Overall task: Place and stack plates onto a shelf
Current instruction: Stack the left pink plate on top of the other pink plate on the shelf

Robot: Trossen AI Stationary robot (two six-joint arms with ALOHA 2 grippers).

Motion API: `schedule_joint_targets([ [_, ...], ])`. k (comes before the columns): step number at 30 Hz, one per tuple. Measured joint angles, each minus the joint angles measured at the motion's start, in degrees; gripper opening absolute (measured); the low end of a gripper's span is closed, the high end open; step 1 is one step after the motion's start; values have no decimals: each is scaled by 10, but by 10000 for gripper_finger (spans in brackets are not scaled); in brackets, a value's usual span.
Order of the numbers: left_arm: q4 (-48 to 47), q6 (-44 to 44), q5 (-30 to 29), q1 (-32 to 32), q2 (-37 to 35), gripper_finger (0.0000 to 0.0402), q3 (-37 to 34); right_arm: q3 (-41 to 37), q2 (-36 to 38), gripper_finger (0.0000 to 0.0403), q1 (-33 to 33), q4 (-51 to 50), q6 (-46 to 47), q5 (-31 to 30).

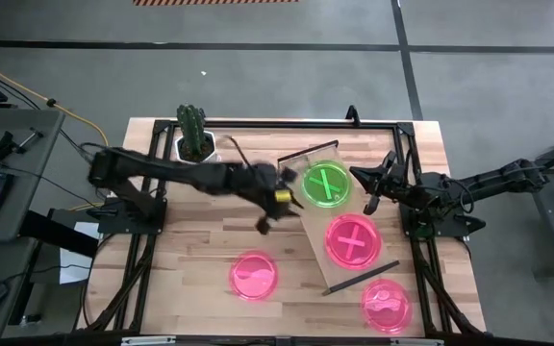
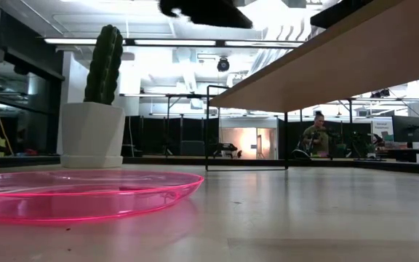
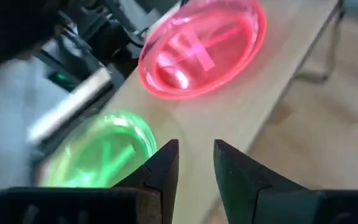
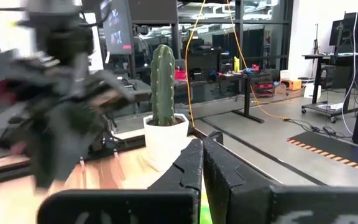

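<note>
my left end effector [image 1: 275,199] hangs part-open and empty beside the shelf [image 1: 306,226]. the green plate [image 1: 326,185] and a pink plate [image 1: 352,239] sit on it. the loose pink plate [image 1: 254,276] on the worktop [image 1: 190,259] lies nearest, with open room around. my right end effector [image 1: 373,200] waits shut.

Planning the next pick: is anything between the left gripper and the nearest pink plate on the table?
Nothing visible. Only bare table lies between the left gripper and that pink plate; the shelf sits off to one side.
</note>
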State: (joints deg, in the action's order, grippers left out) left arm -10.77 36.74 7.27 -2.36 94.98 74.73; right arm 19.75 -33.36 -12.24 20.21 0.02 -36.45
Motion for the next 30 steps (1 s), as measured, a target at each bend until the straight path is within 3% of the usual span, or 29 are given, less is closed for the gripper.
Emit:
schedule_joint_targets([
  [3,41,-69,101,40,-67,90,-77,0,0,0,0,-4,0,0],
  [6,159,-121,145,62,-138,90,-186,0,0,0,0,-8,0,0],
  [10,349,-181,141,74,-219,90,-336,0,0,0,0,-12,0,-6],
  [15,515,-236,75,76,-277,90,-466,0,0,0,8,-16,13,-14],
  [22,495,-298,61,73,-305,90,-503,0,0,0,21,-28,31,-14],
  [30,325,-434,35,12,-287,123,-504,0,-1,0,21,-69,69,-12],
])
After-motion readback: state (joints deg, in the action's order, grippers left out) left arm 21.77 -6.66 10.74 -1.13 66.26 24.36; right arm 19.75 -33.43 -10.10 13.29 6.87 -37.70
